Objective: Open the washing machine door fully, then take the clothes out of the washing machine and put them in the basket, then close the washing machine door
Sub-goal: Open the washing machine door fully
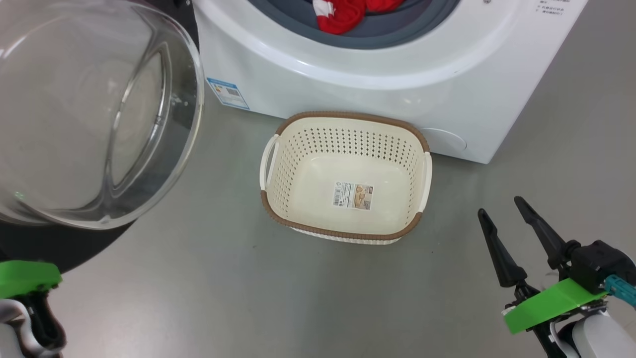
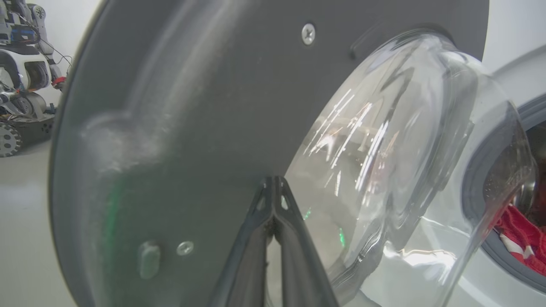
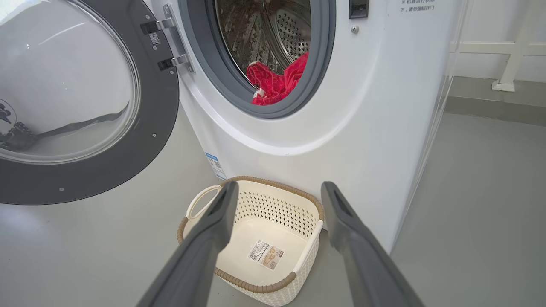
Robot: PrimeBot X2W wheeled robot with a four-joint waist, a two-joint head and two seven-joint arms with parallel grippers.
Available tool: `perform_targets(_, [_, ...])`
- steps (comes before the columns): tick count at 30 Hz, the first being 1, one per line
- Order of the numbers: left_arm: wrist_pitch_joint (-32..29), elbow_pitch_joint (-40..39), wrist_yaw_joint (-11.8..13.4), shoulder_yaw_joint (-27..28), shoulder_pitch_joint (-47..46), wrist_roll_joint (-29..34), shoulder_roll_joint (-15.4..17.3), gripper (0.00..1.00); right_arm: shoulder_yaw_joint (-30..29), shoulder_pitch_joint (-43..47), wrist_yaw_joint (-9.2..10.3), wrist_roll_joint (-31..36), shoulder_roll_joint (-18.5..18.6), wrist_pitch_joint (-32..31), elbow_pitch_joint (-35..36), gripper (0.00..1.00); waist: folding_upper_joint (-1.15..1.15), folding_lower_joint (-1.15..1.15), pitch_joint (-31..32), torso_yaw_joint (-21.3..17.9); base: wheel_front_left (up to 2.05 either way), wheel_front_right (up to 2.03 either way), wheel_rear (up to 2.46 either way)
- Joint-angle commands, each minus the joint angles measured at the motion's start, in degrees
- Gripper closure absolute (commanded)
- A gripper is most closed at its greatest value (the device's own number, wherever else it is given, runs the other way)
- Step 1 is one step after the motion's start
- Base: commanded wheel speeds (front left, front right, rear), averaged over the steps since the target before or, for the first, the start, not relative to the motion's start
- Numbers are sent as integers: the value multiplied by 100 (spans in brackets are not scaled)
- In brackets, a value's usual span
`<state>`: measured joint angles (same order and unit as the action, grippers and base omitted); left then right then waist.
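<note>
At left, washing machine door (image 1: 74, 114) swung wide; left gripper (image 2: 273, 181) pinched closed near its inner rim. Over floor (image 1: 198, 278) right of basket (image 1: 348, 115), right gripper (image 1: 499, 206) spread wide, empty. Just behind basket, washing machine (image 1: 397, 99) front; clothes (image 1: 343, 15) at drum mouth.

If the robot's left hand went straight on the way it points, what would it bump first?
The washing machine door: the shut left hand points at its dark inner rim, close ahead, maybe touching it now.
</note>
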<state>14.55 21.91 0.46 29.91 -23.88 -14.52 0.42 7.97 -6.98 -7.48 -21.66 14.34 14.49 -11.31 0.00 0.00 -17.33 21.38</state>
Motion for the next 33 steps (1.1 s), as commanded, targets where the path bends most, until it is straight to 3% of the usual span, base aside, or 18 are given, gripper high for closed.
perform_targets(1, [45, -94, 1, 261, -142, 73, 245, 100, 100, -134, -1, -69, 87, 51, 158, 0, 0, 0, -65, -12, 0, 0, 0])
perform_targets(19, [45, 281, -190, 1101, -682, 659, 293, 100, 124, -164, -1, -65, 183, 51, 176, 0, 0, 0, -170, 5, 0, 0, 0])
perform_targets(33, [45, 613, -615, 1073, -580, 1003, 279, 100, 209, -105, -1, -67, 71, 51, 98, 0, 0, 0, 113, 5, 0, 0, 0])
